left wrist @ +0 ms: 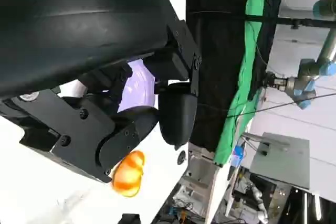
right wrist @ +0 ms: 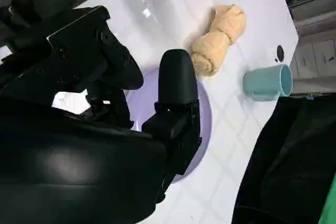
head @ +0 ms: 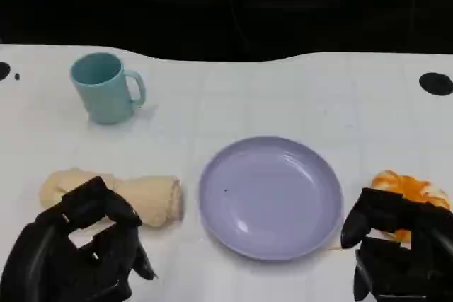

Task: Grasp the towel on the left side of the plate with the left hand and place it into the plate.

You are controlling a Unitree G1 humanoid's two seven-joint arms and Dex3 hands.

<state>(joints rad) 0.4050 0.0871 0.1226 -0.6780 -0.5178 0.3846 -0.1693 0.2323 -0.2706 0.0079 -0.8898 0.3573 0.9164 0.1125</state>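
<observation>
Left hand [head: 74, 245], fingers nearly closed and holding nothing, hovers by the rolled towel [head: 145, 199] near the desk's front edge; a shallow grasp risks unrolling it short of the plate [head: 269, 196].

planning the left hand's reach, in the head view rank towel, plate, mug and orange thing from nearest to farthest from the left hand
From the left hand:
1. Towel, just ahead of the hand, left of the plate.
2. Plate, centre of the table, to the hand's right.
3. Mug, at the table's far left, beyond the towel.
4. Orange thing, far right, by the right hand.
</observation>
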